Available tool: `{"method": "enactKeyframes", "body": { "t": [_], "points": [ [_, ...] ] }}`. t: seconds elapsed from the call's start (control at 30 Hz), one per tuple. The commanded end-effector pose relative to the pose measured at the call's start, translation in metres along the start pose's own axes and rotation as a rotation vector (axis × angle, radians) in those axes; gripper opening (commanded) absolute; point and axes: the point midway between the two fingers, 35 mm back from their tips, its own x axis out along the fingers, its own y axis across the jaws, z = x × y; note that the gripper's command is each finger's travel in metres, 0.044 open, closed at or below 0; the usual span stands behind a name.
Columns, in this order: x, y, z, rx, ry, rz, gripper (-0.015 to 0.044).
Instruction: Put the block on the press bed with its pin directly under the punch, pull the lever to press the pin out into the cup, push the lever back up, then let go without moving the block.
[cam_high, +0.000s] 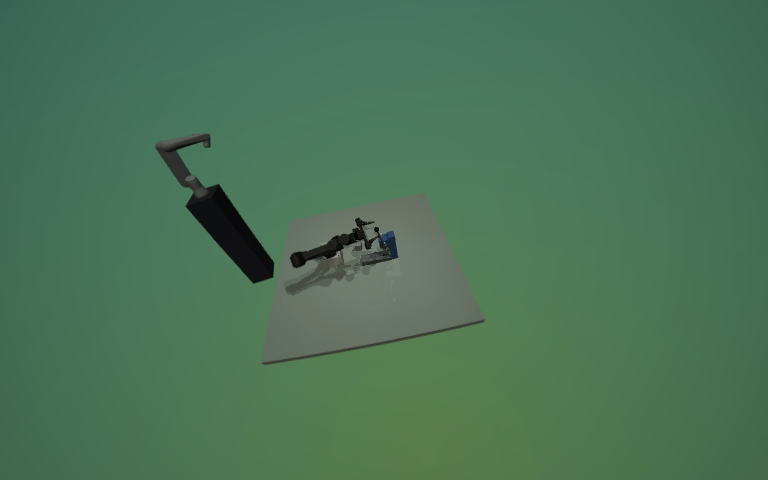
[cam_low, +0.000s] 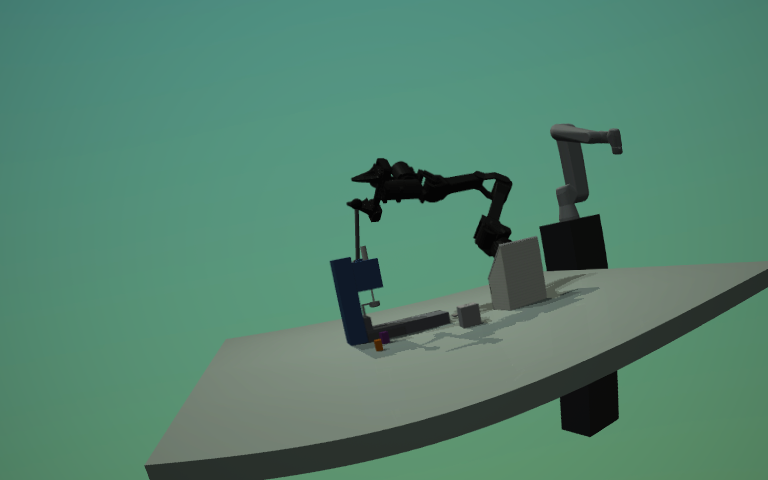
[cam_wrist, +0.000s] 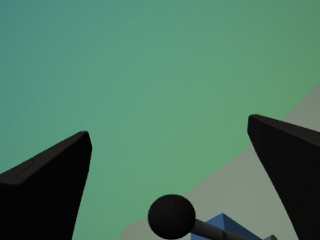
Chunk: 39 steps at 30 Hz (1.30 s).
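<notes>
Block cannot be made out for certain at the press (cam_high: 391, 243) (cam_low: 342, 300) (cam_wrist: 223, 228), near the table's (cam_high: 351, 322) (cam_low: 396, 396) (cam_wrist: 220, 185) upper edge from above; the empty, nearly wide-open gripper (cam_high: 376, 230) (cam_low: 350, 191) (cam_wrist: 171, 132) is best centred on the lever (cam_high: 377, 230) (cam_low: 357, 234) (cam_wrist: 210, 229).

Wrist view: blue press (cam_wrist: 224, 229) cut off by bottom edge; both black gripper fingers run off the frame. Exterior: near edge of grey slab table (cam_low: 351, 396) cropped. Top: black gripper's (cam_high: 370, 233) fingertips too small to read.
</notes>
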Motion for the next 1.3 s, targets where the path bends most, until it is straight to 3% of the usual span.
{"method": "enactKeyframes", "body": {
  "t": [0.0, 0.43, 0.57, 0.9, 1.27],
  "points": [
    [0.000, 0.001, 0.000, -0.001, 0.002, 0.003, 0.0426],
    [0.008, 0.108, -0.031, -0.004, 0.197, 0.358, 0.0440],
    [0.006, 0.125, -0.041, 0.020, 0.238, 0.393, 0.0440],
    [0.005, 0.128, -0.207, -0.356, 0.817, 0.332, 0.0440],
    [-0.082, 0.080, -0.346, -1.039, 1.508, 0.401, 0.0440]
  ]
}}
